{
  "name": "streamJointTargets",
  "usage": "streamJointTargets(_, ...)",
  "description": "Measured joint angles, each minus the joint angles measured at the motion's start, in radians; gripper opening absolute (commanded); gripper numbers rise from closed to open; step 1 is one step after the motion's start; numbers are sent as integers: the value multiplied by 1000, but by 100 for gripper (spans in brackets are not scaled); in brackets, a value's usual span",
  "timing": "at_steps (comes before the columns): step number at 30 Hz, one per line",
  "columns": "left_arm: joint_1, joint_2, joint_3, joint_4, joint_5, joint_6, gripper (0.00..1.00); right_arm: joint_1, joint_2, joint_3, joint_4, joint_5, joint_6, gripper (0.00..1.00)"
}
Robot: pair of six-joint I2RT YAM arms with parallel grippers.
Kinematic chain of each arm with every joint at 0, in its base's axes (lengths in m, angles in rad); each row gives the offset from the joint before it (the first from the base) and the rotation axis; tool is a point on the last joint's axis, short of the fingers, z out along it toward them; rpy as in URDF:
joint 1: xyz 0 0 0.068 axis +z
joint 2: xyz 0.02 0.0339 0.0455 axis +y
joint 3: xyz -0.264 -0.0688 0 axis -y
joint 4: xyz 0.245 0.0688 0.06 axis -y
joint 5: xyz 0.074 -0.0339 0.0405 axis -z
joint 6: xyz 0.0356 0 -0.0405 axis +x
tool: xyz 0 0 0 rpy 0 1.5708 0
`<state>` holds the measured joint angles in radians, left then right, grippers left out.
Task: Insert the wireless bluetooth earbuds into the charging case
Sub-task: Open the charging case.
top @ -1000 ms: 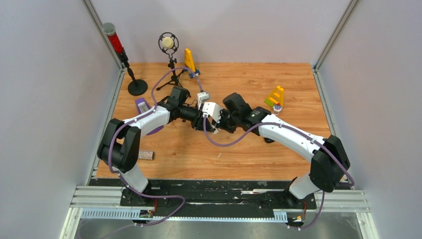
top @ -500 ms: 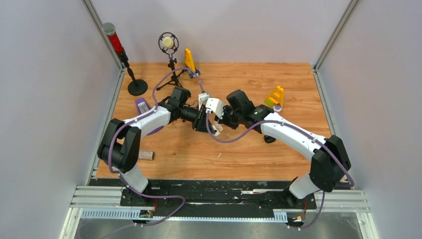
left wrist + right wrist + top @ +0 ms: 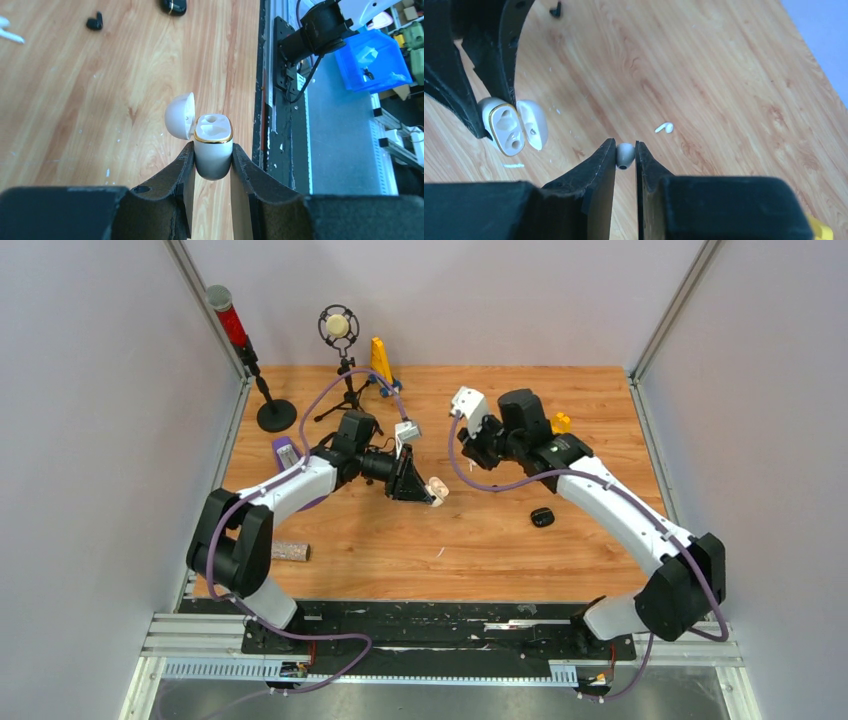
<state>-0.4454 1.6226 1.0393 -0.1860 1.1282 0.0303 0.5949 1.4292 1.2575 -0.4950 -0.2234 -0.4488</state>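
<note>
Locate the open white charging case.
The white charging case is over mid-table in the top view, clamped lid-open in the left gripper's jaws, with the black case to its right.

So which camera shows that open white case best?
Left wrist view: the white case sits central, lid open, clamped in the left gripper. Right wrist view shows its two sockets at the edge; top view, only a speck.

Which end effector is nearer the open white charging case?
Left. The left end effector is shut on the white charging case, clamping its body. The right end effector stands clear of it, farther back and right, pinching a white earbud.
</note>
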Motion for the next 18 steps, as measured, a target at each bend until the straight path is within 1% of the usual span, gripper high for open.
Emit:
streamJointTargets(3,0,-50,-1,27,-8,-2,0,-32,-41,19,30,-50,72,8)
streamJointTargets(7,0,-96,0,75,-8,-15,0,-32,-70,33,71,-124,155,8)
streamJointTargets(11,0,-96,0,163,-9,-88,0,-31,-85,33,116,-198,236,8)
streamJointTargets(14,0,-97,-41,334,-6,-191,0,-32,-99,31,150,-248,289,8)
streamJointTargets(18,1,-97,-204,678,-15,-401,0,-42,-128,-5,223,-307,350,8)
